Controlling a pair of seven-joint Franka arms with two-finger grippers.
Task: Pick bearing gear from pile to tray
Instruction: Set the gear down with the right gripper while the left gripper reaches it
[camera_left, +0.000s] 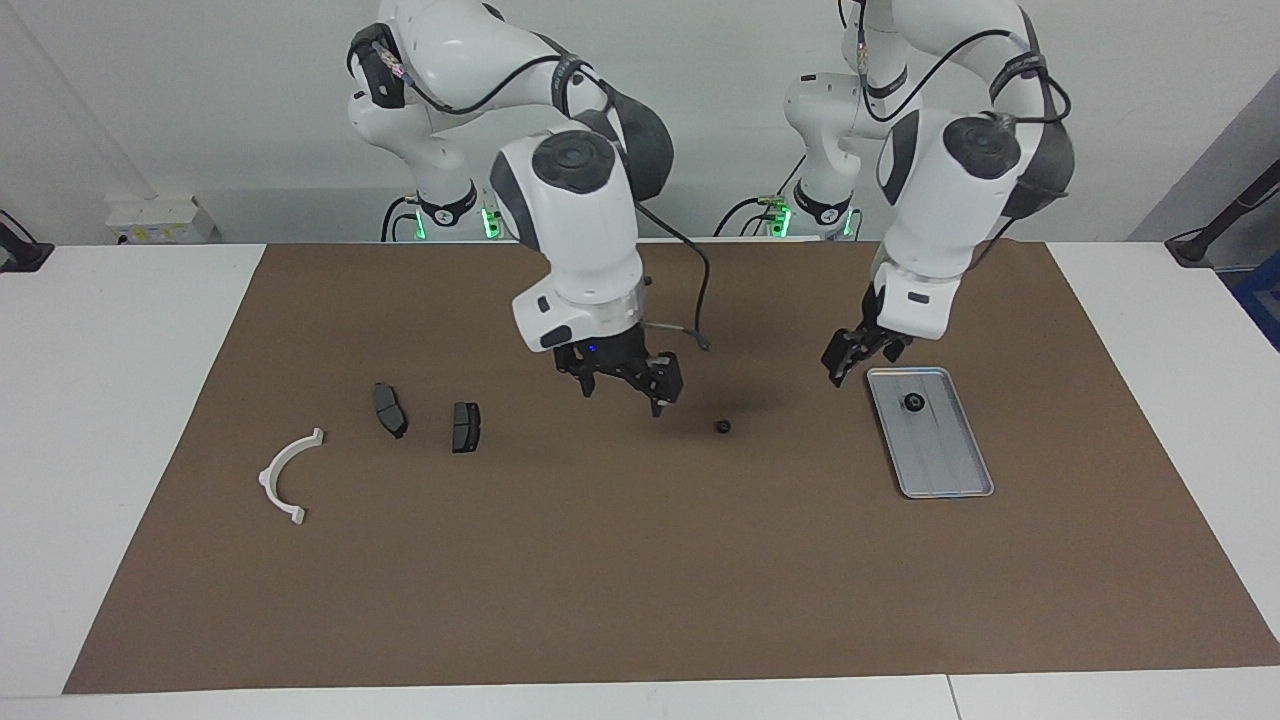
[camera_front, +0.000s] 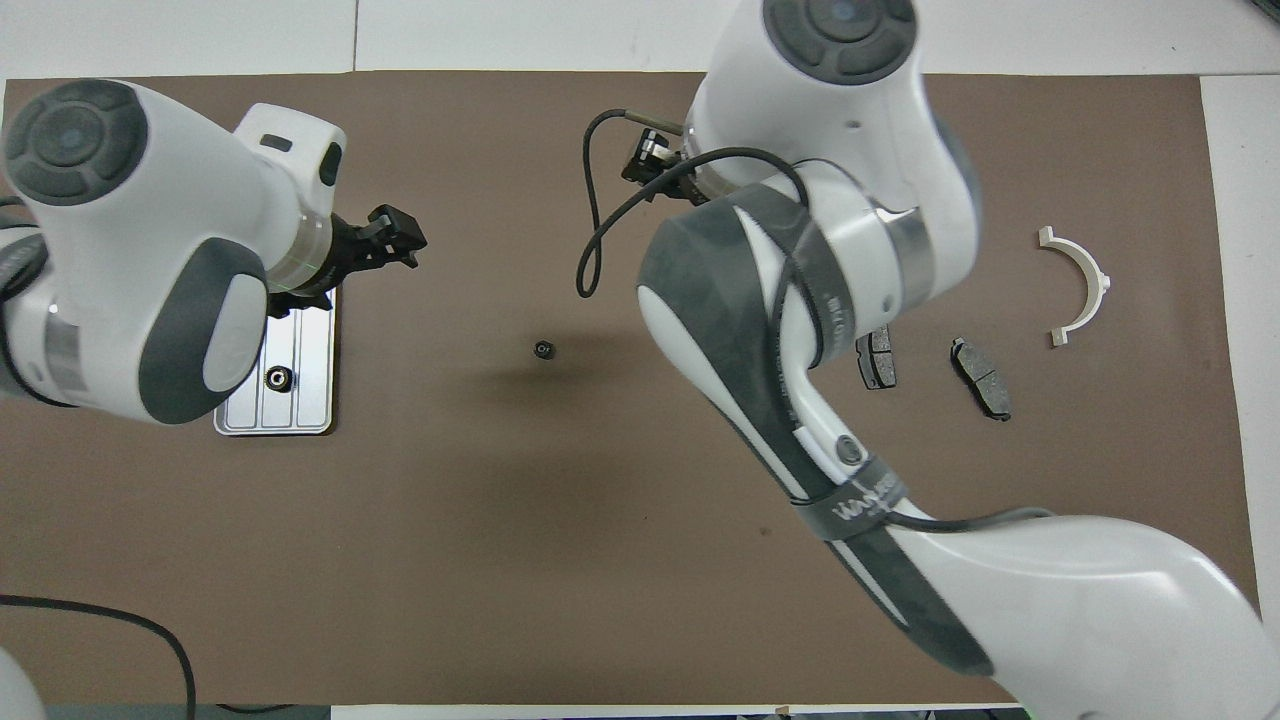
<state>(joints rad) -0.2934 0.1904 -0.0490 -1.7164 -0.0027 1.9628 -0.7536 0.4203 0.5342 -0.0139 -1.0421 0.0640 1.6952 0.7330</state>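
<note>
The right pincer (camera_left: 620, 385) hangs in the air over the brown mat (camera_left: 640, 560), its fingers spread wide apart and holding nothing. It is over the bare stretch between the two dark brake pads and a small black ring (camera_left: 722, 427). That ring lies alone on the mat, apart from the pincer and untouched, roughly midway along the worktop (camera_left: 130, 340); in the overhead view it shows as a tiny dark ring (camera_front: 543, 349) beside the arm's shadow.

The left pincer (camera_left: 848, 362) is high over the mat just beside the tray's (camera_left: 950, 470) corner nearest the robots, toward the right arm's end of it. Its fingers stand open and empty, as the overhead view (camera_front: 398, 236) shows more plainly.

The tray, flat and silver-grey with a low rim, lies on the mat toward the left arm's end of the worktop. A second small black ring (camera_left: 913, 402) sits inside it, in the part nearer to the robots.

Toward the right arm's end lie the other parts: one brake pad (camera_left: 465, 426), then another brake pad (camera_left: 389, 409) just beside it, and farther out a white half-ring (camera_left: 285, 473), each apart from the next.
</note>
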